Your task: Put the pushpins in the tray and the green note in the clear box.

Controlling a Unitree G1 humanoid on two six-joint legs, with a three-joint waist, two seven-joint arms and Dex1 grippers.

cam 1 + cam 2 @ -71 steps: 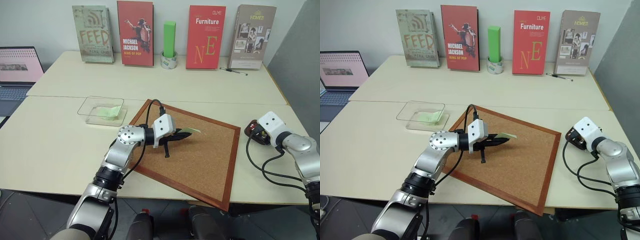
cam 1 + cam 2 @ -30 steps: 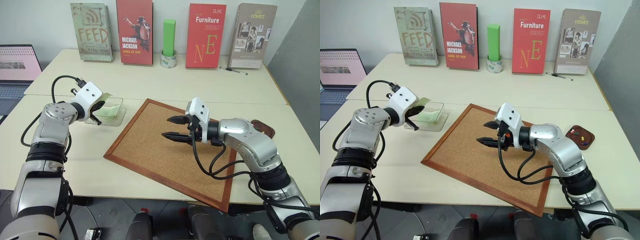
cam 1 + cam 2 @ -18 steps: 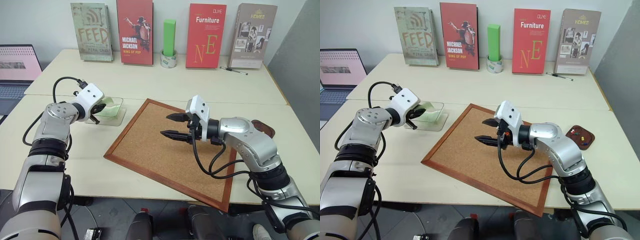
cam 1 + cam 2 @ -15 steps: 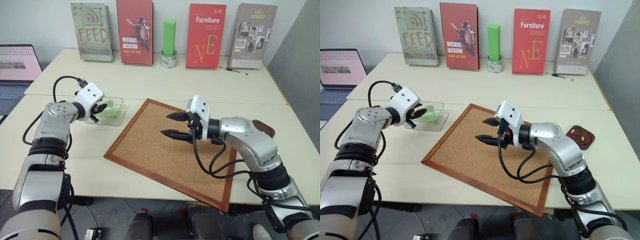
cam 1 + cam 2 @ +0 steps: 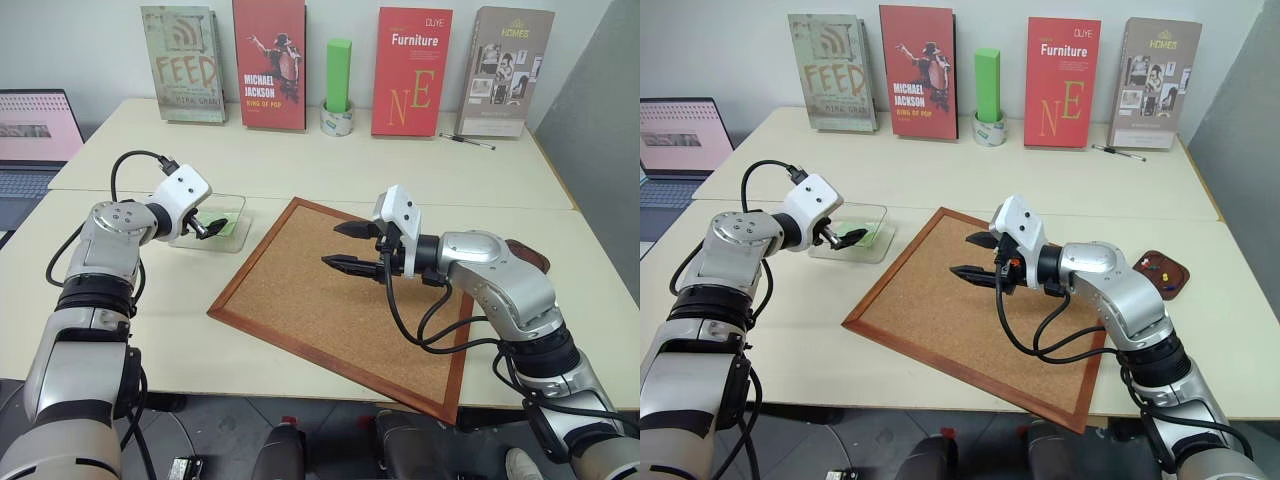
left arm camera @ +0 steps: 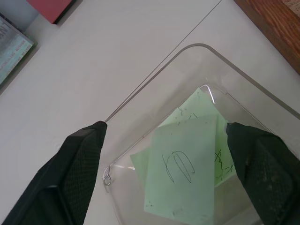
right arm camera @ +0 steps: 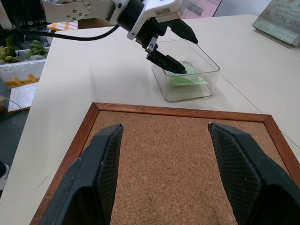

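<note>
a pale table (image 5: 300, 165) runs back to a wall lined with upright books (image 5: 271, 65), a laptop (image 5: 35, 140) at its far left edge.

nearest lies a cork board (image 5: 340, 300), bare of pins. the right gripper (image 5: 345, 247) hangs above its middle, pointing left, jaws apart and holding nothing.

right of the board sits the tray (image 5: 1163, 271), with small red and green pushpins (image 5: 1155, 268) in it. these are tiny, hard and sharp, likely to roll or skid; each is best pinched by its plastic head.

left of the board is the clear box (image 5: 228, 228). the left gripper (image 5: 212, 226) reaches over its near left rim, jaws wide and empty. the note (image 6: 187, 173) lies flat inside the box, on top of another green slip, with pen marks on it. it is thin, light and limp; it would flutter or curl, so take it by an edge, though judged from here it is already where it belongs.

farther back stand a green block (image 5: 340, 77) in a tape roll (image 5: 338, 122) and a pen (image 5: 465, 143) at far right, all well clear. only the box's low wall is close to the left fingers when they lift out.
</note>
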